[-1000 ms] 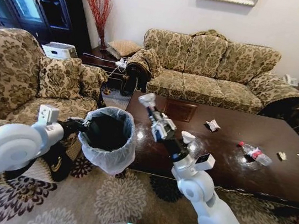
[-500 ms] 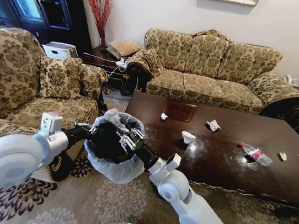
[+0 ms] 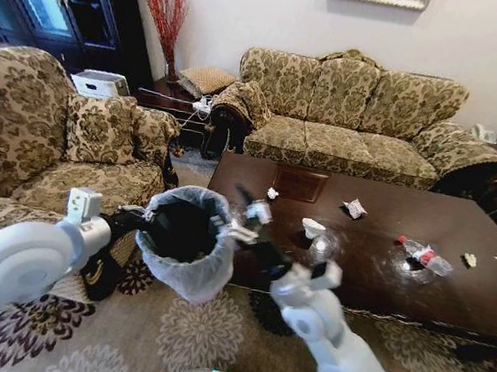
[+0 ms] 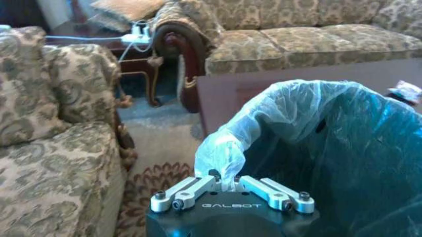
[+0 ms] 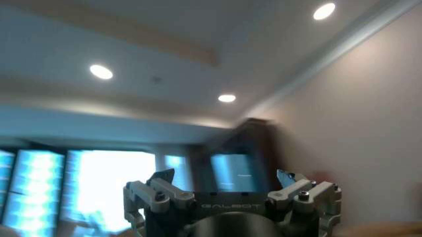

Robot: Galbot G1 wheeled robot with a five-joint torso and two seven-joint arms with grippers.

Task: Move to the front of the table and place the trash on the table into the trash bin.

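My left gripper (image 3: 139,218) is shut on the bag-lined rim of the trash bin (image 3: 182,235), holding it up beside the table's (image 3: 372,291) near left corner. In the left wrist view the left gripper (image 4: 228,184) pinches the whitish bag of the trash bin (image 4: 329,148). My right gripper (image 3: 249,221) hovers just right of the bin's rim, open and empty; it points up at the ceiling as the right gripper (image 5: 224,177) in its own view. Trash on the table: a small white wad (image 3: 272,193), a larger wad (image 3: 314,228), a wrapper (image 3: 354,207), a crushed bottle (image 3: 424,255), a yellowish scrap (image 3: 469,260).
A patterned sofa (image 3: 360,118) runs behind the table and an armchair (image 3: 24,136) stands at the left. A white appliance (image 3: 99,84) sits on a side table in the corner. Patterned carpet (image 3: 210,329) lies under me.
The right gripper swung from above the table to over the bin, then drew back to the bin's right rim, now open and tilted upward. The bin shifted slightly.
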